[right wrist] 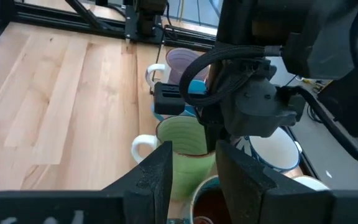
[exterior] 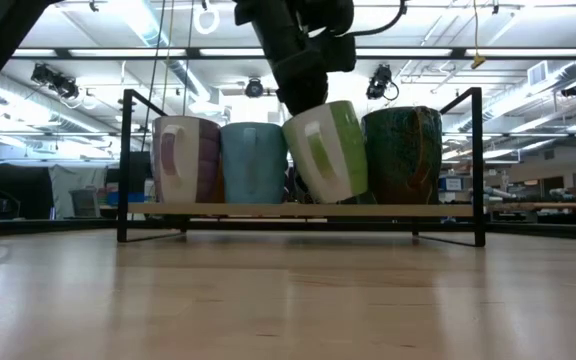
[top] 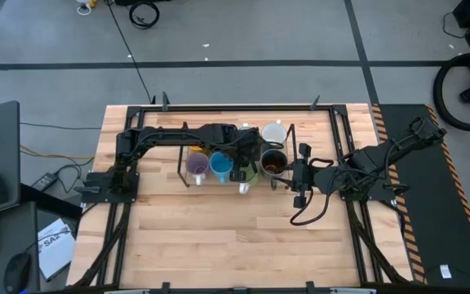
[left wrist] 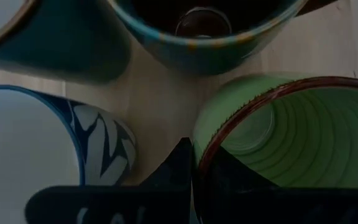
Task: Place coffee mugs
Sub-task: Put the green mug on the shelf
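Green mug sits tilted in the rack's front row between blue mug and dark mug, its rim pinched by the closed left gripper. Level it before release. Right gripper waits beside, jaws parted, empty.
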Controlling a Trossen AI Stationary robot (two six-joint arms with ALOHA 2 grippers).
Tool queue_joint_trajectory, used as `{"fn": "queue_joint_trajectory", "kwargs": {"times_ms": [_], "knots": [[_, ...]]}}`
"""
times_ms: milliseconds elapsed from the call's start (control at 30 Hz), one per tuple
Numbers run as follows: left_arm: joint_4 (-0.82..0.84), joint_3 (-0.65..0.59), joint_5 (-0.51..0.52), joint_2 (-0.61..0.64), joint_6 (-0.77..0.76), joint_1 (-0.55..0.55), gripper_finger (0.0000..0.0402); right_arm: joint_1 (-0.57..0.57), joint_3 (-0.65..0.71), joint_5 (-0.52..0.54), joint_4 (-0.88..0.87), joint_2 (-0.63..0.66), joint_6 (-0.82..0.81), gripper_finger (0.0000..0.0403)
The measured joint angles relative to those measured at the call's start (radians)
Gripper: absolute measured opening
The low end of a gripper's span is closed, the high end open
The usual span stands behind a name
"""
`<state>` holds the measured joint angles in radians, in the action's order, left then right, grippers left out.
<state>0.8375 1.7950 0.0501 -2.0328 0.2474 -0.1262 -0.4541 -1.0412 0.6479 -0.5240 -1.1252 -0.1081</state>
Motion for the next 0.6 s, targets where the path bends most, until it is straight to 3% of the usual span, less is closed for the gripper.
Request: {"fn": "queue_joint_trajectory", "kwargs": {"times_ms": [600], "knots": [[-0.04,0.0,0.077,-0.007,0.068,-0.002,0.0029,0.0,0.001,-0.017,0.0,0.0,-0.001,0.0128]]}}
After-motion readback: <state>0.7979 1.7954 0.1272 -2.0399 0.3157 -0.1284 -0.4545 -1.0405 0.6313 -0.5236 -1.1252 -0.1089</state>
